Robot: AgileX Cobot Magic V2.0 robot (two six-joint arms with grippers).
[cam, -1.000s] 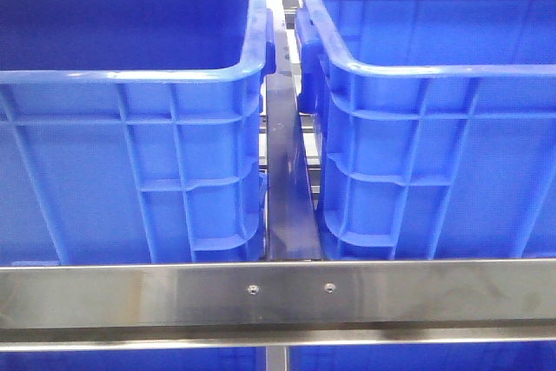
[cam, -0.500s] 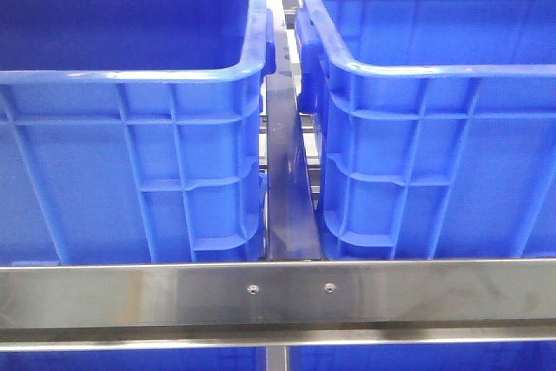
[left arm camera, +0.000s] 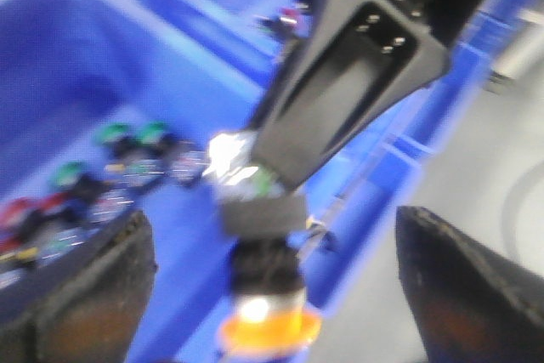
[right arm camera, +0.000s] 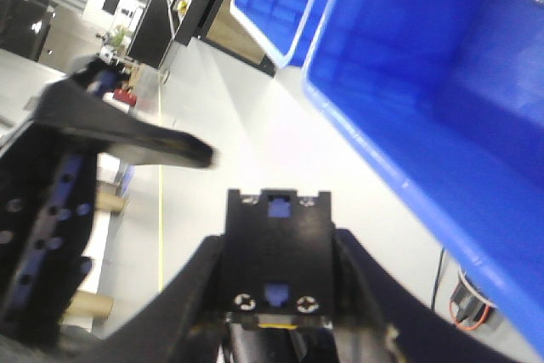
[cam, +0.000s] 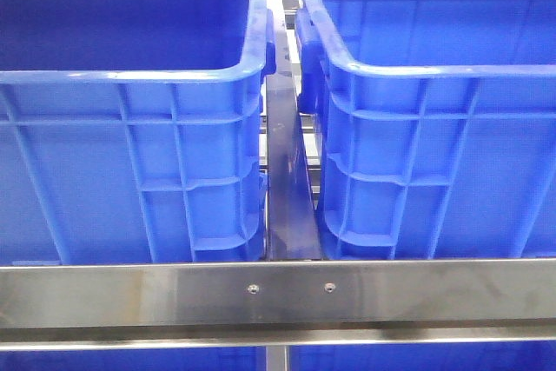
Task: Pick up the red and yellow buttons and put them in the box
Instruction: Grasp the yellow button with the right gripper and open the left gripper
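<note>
Nothing has moved in the front view: two blue bins sit behind a steel rail, no arm showing. Right gripper is clamped on the black body of a yellow button, cap hanging down. Left gripper is spread wide, empty, around it. Beneath lie loose buttons in a bin, bare floor beside. With a blurred picture and a small grip, the button could slip and fall outside.

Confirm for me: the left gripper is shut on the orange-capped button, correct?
Not quite. It is the right gripper that is shut on the orange-capped button. The left wrist view shows the left gripper with its fingers wide apart and empty, and the button hangs from the other arm's jaws between them.
</note>
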